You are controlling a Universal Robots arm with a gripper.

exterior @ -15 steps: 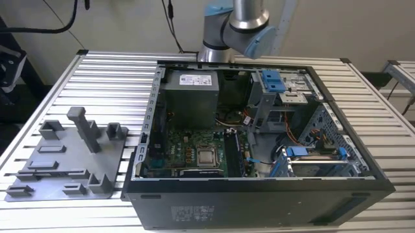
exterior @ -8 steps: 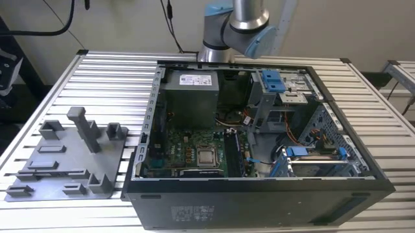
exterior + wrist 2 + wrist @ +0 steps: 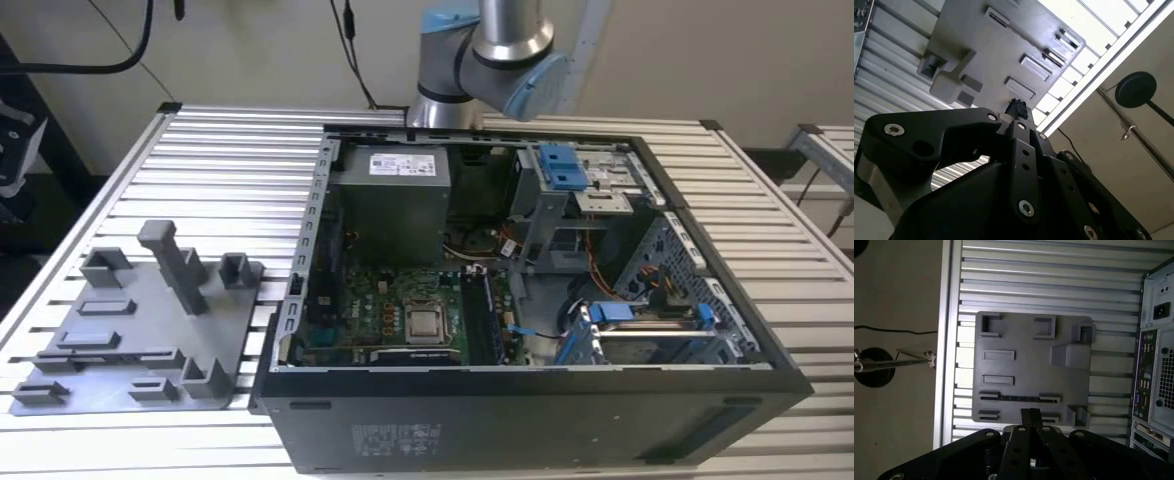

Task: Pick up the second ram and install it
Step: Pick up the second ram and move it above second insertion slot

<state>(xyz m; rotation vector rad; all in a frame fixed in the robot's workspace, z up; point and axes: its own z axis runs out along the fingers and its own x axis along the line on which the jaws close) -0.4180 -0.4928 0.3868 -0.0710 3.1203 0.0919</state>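
On the exterior view's left, low in the frame, the grey holder tray (image 3: 140, 330) sits on the slatted worktop (image 3: 227, 180). The second ram (image 3: 1019, 398) rests in it between two slotted blocks, a thin dark strip seen edge-on. In the first wrist view the gripper (image 3: 1029, 414) hangs above the tray, its fingers (image 3: 1024, 417) drawn narrow and holding nothing. To the right, mid-frame, lies the open computer case (image 3: 534, 420). The stick is probably light, stiff and fragile, best pinched across its flat faces at mid-length, clear of the contacts
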